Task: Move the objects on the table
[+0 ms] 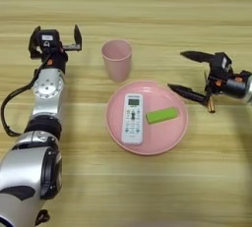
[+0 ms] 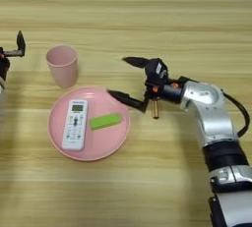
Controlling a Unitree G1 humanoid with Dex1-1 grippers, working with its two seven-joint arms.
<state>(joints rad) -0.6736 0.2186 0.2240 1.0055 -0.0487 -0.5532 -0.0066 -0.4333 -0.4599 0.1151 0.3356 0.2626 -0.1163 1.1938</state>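
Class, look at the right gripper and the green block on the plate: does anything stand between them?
Nothing visible does. The right gripper, fingers open, sits just beyond the pink plate's right rim, and the green block lies uncovered near that rim. The white remote lies on the block's far side.

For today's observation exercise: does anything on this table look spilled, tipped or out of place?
Nothing is spilled or tipped. One oddity: a white remote control lies on the pink plate beside the green block. The cup stands upright.
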